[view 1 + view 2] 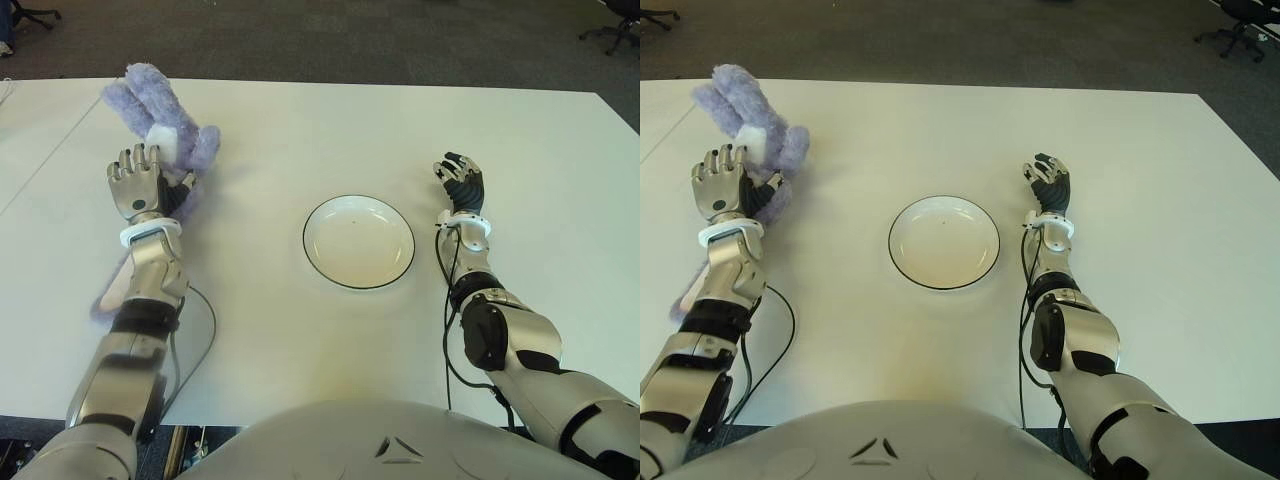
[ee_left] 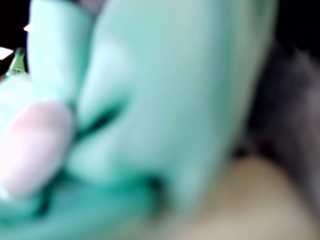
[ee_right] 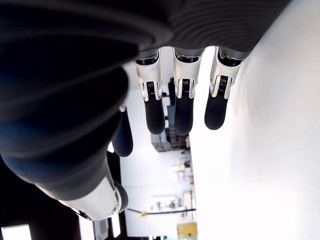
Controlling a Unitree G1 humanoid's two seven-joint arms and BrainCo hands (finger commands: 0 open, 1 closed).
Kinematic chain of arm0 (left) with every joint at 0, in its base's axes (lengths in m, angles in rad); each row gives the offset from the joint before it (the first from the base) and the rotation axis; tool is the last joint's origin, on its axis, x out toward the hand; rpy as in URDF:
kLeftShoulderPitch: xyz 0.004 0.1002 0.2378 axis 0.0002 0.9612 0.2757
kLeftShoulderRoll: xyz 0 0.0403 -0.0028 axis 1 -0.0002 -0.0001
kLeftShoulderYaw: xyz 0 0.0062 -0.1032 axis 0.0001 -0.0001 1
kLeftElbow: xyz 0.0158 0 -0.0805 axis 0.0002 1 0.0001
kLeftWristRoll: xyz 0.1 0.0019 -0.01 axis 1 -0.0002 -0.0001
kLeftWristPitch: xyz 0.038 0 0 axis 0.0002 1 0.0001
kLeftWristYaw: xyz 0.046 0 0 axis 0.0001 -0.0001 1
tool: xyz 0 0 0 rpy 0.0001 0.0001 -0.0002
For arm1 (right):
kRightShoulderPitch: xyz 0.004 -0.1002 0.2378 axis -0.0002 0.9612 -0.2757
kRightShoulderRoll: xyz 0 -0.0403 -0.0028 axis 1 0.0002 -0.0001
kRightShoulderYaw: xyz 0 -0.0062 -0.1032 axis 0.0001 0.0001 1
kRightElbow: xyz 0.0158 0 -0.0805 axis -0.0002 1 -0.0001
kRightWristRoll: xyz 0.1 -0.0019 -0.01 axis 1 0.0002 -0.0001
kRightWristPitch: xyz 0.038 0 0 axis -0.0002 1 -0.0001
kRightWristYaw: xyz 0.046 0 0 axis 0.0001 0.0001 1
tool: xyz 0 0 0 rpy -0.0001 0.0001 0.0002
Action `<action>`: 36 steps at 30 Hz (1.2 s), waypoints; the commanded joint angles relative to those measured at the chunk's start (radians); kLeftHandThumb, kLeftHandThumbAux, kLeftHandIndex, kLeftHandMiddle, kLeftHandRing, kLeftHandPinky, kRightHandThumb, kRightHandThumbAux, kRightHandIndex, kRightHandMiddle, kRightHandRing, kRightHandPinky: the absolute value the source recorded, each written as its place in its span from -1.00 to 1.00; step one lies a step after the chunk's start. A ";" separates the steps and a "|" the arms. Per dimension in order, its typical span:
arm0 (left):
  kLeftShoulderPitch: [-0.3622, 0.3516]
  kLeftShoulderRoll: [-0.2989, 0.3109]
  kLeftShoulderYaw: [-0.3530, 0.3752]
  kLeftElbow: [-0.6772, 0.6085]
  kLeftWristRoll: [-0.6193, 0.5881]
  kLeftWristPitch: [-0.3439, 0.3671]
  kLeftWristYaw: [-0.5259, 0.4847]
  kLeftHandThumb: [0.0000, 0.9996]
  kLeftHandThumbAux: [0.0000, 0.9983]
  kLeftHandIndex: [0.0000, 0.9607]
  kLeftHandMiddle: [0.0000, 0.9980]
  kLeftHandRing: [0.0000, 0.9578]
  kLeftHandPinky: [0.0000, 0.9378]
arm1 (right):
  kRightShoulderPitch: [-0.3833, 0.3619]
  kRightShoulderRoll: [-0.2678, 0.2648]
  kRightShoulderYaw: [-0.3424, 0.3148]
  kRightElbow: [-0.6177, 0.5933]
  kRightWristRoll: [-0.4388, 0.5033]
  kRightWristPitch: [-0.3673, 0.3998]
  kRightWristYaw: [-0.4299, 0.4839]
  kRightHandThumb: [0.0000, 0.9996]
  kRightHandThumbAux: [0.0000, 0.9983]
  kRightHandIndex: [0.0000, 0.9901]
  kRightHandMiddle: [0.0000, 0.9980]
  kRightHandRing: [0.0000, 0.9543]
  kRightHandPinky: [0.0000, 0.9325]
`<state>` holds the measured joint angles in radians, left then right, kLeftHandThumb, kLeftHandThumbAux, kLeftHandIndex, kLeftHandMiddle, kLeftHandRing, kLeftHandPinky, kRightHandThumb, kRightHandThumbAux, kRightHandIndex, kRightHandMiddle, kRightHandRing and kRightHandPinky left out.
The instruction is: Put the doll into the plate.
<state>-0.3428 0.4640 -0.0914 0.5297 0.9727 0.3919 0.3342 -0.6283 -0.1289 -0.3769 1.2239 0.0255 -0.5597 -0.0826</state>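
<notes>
While the plate sits bare, the entries stand as follows.

Doll (image 1: 160, 130): a lilac plush figure with long floppy limbs, lying on the worktop's left side; its upper part shows beyond the left hand, a lower tip beside the forearm, and the middle is hidden under the arm.
Plate (image 1: 358, 241): white with a dark rim, at the worktop's centre, well apart from the doll.
Worktop (image 1: 300, 130): white, plain.
Left hand (image 1: 140, 176): over the doll's middle — whether the fingers have clamped on it, I cannot tell.
Right hand (image 1: 461, 184): idle, just right of the plate, fingers loosely extended and holding nothing.
Handling, judged: light, soft, limp, not fragile or slippery; the limbs would likely dangle and drag. Best taken around the thick body, not an ear or leg.
Eye views: give the whole layout — doll, plate, both arms.
Left wrist view: only soft material filling the picture at close range, nothing of the grip.
Right wrist view: confirms the right hand's fingers (image 3: 183, 107) are apart and hold nothing.
</notes>
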 commanded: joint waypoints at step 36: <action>0.089 -0.047 -0.141 0.006 -0.380 -0.314 -0.382 0.12 -0.08 0.01 0.18 0.27 0.47 | 0.212 0.052 -0.011 0.137 0.007 0.138 -0.031 -0.17 0.62 -0.35 -0.60 -0.61 -0.52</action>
<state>-0.3357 0.5061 -0.1709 0.3920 0.6547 0.1012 0.0192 -0.6239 -0.1372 -0.3755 1.2244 0.0245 -0.5582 -0.0974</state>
